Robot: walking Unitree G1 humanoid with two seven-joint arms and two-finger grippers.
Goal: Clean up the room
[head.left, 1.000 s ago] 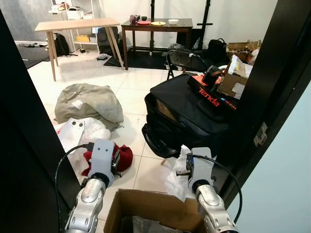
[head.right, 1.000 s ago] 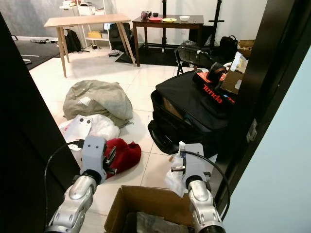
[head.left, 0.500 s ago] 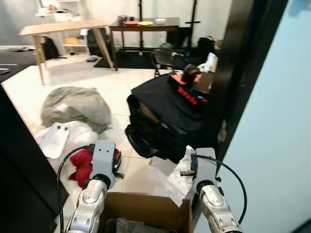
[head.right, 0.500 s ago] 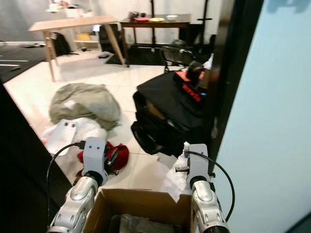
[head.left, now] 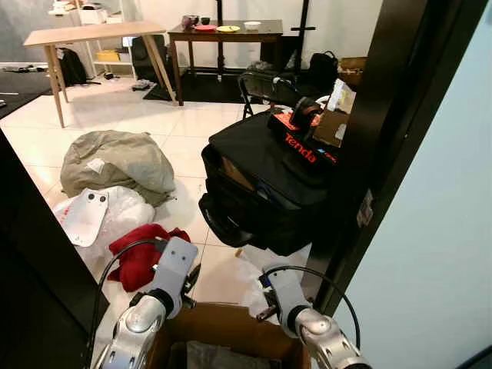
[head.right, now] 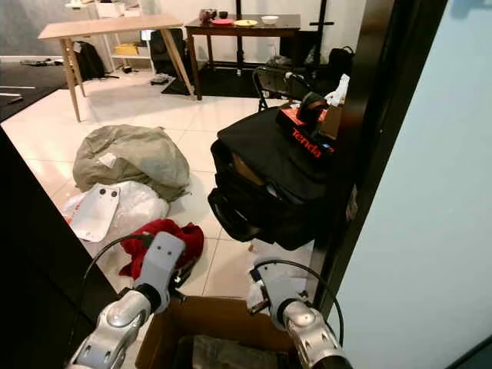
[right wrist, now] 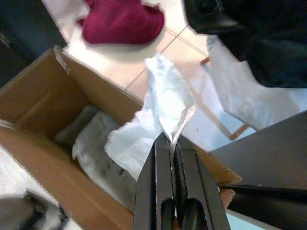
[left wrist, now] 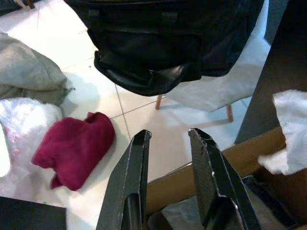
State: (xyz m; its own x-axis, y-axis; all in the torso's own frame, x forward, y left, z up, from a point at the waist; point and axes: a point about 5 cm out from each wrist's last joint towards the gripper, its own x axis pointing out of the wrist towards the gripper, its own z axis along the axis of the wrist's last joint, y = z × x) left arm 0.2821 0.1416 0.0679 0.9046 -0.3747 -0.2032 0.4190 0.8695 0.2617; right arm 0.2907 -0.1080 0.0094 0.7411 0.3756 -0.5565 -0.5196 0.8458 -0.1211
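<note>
The right gripper is pinching a crumpled white tissue between its closed fingers, and the tissue is hanging over the rim of an open cardboard box that is already holding grey fabric. The left gripper is hovering beside it above the box's edge, its two black fingers standing apart with nothing between them. On the white tiled floor beyond the box, a red cloth is lying next to a white plastic bag and a grey-green bundle. A large black bag is sitting near the dark door frame, and on top of it a black and red carton is showing the word "Tenda" in red letters.
</note>
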